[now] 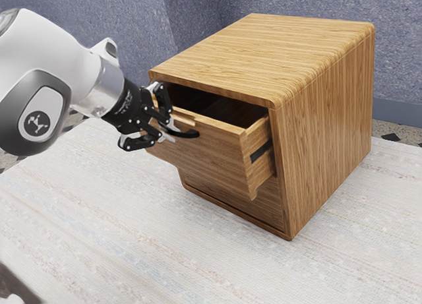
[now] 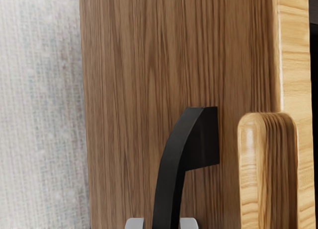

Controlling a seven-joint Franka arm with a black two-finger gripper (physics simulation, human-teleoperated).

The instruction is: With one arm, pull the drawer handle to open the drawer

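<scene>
Jaws closed narrowly on the slim black curved bar handle (image 1: pixel 188 134), one finger on either side of it. In the exterior view the grasp sits at about nine o'clock of the drawer front. The pinch from two sides is judged to serve the pull: a thin bar held this way cannot slide out as the hand draws back.

The white-and-grey robot arm (image 1: pixel 46 86) enters from the exterior view's left. Its wrist is roughly in line with the drawer's travel, so the force runs along the slides and not across them.

The upper light-oak drawer (image 1: pixel 211 155) stands partly out of the rounded oak-veneer cabinet (image 1: pixel 316 119), projecting toward about eight o'clock. A dark gap shows above its top edge, and the black slide rail (image 1: pixel 261 152) on its side wall is exposed. The lower cabinet front below it lies flush.

The cabinet rests on the pale woven-textured worktop (image 1: pixel 132 244), at about two o'clock from the arm's base.

In the wrist view the handle (image 2: pixel 186 139) arches off the grained drawer front (image 2: pixel 149 65). It runs down between two small silver finger pads (image 2: pixel 133 223), which confirms a centred hold. The worktop (image 2: pixel 39 114) shows beside the drawer.

Judgement: the opening is under way but not complete. A straight, steady draw toward eight o'clock should bring the drawer further out, whereas a sideways pull could bind the rail or shift the cabinet.
</scene>
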